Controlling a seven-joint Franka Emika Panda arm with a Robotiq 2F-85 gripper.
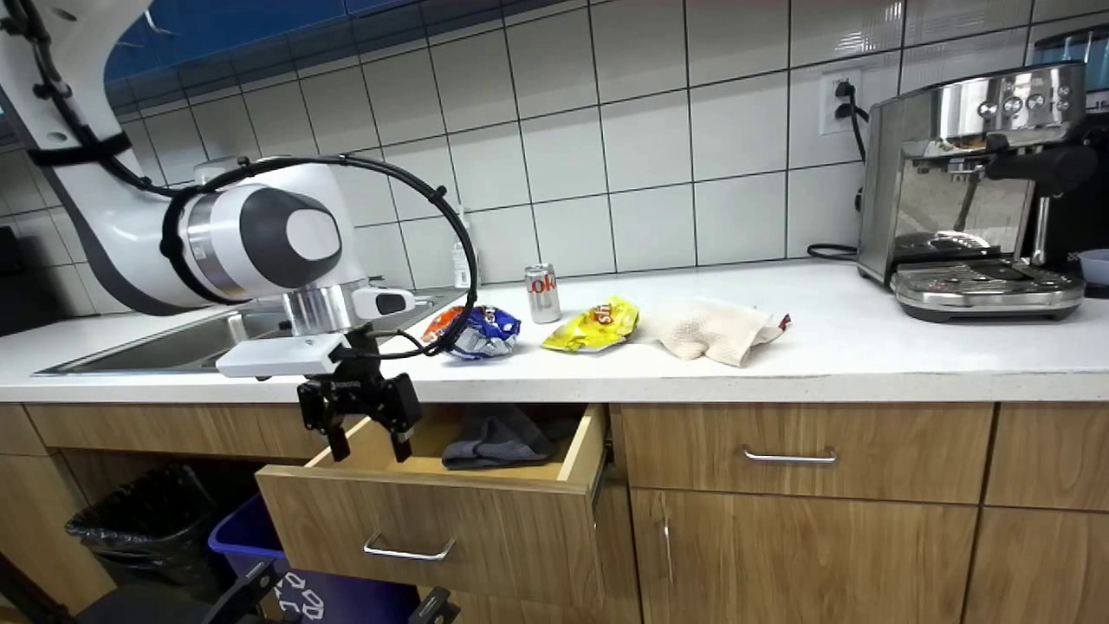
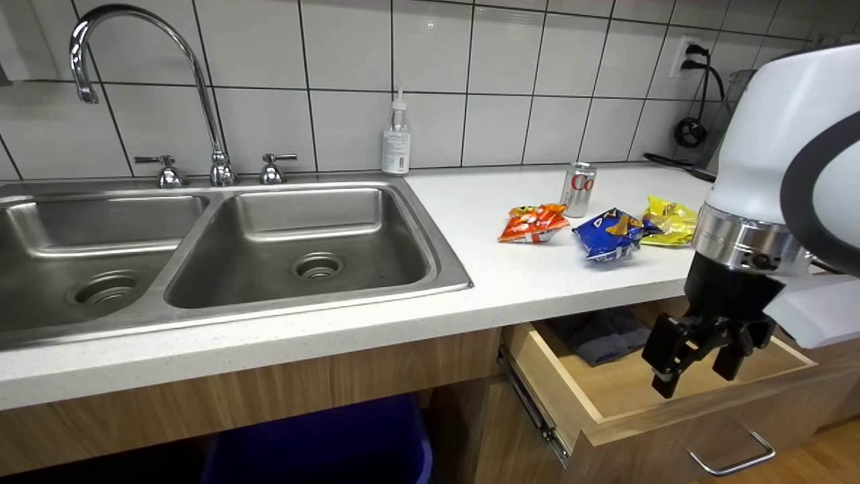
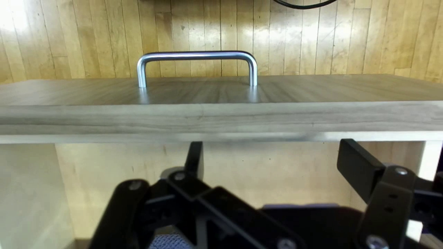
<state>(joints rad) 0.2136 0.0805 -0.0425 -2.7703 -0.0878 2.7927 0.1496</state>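
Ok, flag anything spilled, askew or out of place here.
No spill or damage shows. The drawer under the open gripper stands pulled out, a dark cloth lying creased and uneven inside, while the neighbouring drawer is shut. On the counter, a pale cloth sits bunched rather than flat.

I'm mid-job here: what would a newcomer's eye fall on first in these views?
Most likely the black gripper, open and empty over the pulled-out drawer, where a dark cloth lies. Next, the orange bag, blue bag and yellow bag, near a silver can on the white counter. In an exterior view, the shiny espresso machine stands farther along that counter.
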